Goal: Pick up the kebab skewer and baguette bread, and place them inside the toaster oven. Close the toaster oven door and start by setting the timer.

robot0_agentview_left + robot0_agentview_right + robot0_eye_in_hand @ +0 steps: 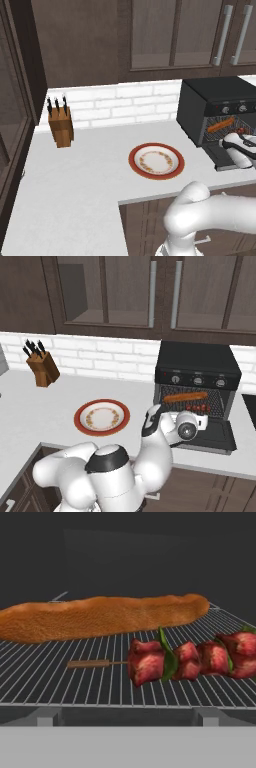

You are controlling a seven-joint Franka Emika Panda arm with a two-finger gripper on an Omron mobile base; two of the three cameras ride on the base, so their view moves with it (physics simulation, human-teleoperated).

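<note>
Kebab skewer (192, 659) and baguette bread (102, 617) lie crosswise on the rack, just beyond the gripper (200, 421), apparently spread and empty; toaster oven door (212, 435) hangs below.

Kebab skewer (200, 659) right end cut off by frame edge.

Your backdrop: a dark-wood kitchen corner with a pale counter.
You see a white brick backsplash (120, 102) under dark brown glass-fronted wall cabinets (150, 291) with long silver handles (153, 293); the white speckled L-shaped countertop (80, 170) sits over brown lower cabinets (145, 225).
</note>
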